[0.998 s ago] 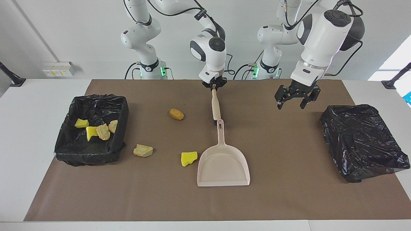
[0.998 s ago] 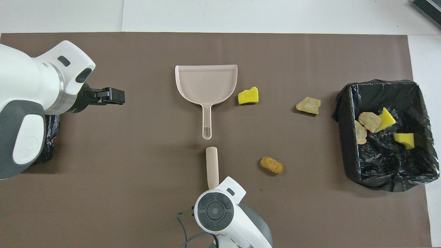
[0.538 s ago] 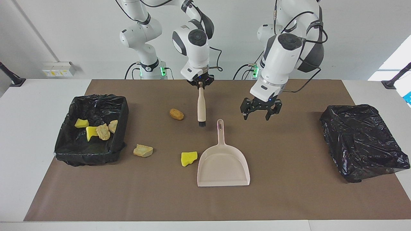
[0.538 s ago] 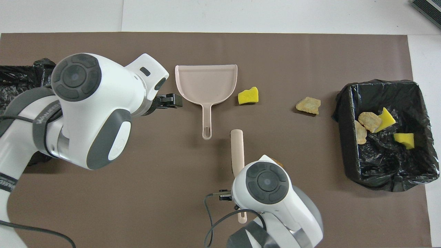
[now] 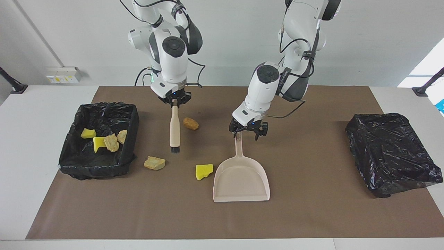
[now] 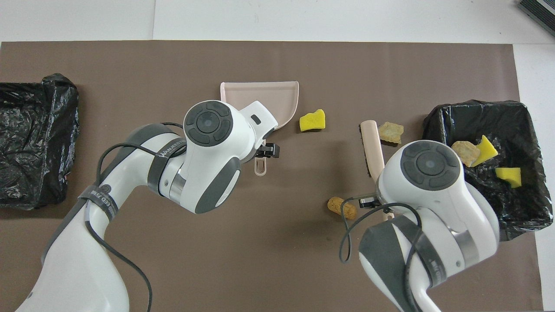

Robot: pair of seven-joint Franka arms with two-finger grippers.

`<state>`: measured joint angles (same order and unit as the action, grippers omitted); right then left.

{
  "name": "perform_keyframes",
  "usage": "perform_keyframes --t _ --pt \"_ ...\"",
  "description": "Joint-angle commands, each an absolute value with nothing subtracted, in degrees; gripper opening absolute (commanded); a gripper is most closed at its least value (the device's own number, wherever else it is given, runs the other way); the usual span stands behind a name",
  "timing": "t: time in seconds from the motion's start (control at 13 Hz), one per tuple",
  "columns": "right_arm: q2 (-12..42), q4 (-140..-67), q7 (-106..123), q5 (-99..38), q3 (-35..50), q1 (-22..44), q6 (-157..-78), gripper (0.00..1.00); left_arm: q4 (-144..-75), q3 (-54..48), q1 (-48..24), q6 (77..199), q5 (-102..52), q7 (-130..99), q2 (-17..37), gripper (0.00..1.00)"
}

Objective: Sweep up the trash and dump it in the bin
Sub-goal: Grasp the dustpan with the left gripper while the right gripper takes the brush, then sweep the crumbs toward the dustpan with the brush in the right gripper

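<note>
Facing view gives you the best read, so work outward from the robots. Nearest them, your right gripper is pinched shut on the brush, which hangs bristles-down over the mat just beside the brown roll. Your left gripper has its fingers spread over the top end of the dustpan handle; whether the pads already touch the handle is hard to tell from here. To take it well, straddle the handle squarely, settle low, and close before any lift, so the pan cannot swivel. The dustpan's long axis runs straight away from the robots, handle toward them and open mouth at the end farther from them. Loose trash lies toward the right arm's end of the table: after the roll come the tan lump and the yellow sponge piece, the sponge just beside the pan's rim. Four more scraps already sit in the lined bin; a second black bin stands at the left arm's end.
</note>
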<state>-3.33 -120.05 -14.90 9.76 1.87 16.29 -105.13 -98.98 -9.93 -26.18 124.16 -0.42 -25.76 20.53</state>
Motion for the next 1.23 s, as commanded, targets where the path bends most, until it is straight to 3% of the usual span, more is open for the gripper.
perform_keyframes --t 0.0,0.31,0.46,0.54,0.61,0.69,1.15 --pt "0.1 -119.3 -8.0 17.0 2.6 10.0 -109.1 0.00 -95.7 -8.9 -29.6 125.3 5.2 -31.7 25.9 1.00" --pt "6.3 -119.8 -3.8 24.9 2.7 1.7 -121.1 0.00 -95.9 -9.0 -29.4 124.0 5.8 -31.9 24.6 1.00" --pt "7.0 -120.2 -3.8 24.9 3.0 3.1 -120.3 0.00 -96.3 -9.0 -29.4 123.9 5.8 -31.9 24.7 0.96" --pt "6.7 -120.6 -3.7 24.4 3.1 4.5 -118.6 0.00 -96.5 -9.0 -29.5 123.5 5.8 -32.0 24.7 0.76" --pt "6.6 -120.7 -3.4 23.7 3.3 5.4 -116.4 0.00 -96.0 -9.0 -29.4 122.6 5.5 -32.0 24.7 0.24" --pt "6.4 -120.6 -2.9 21.4 3.3 6.9 -114.9 0.00 -96.0 -9.0 -29.1 122.5 5.5 -32.0 24.6 0.00" --pt "5.7 -119.2 -1.1 3.7 3.8 13.8 -107.8 0.00 -96.5 -8.6 -27.7 118.9 5.7 -23.5 20.8 0.00"
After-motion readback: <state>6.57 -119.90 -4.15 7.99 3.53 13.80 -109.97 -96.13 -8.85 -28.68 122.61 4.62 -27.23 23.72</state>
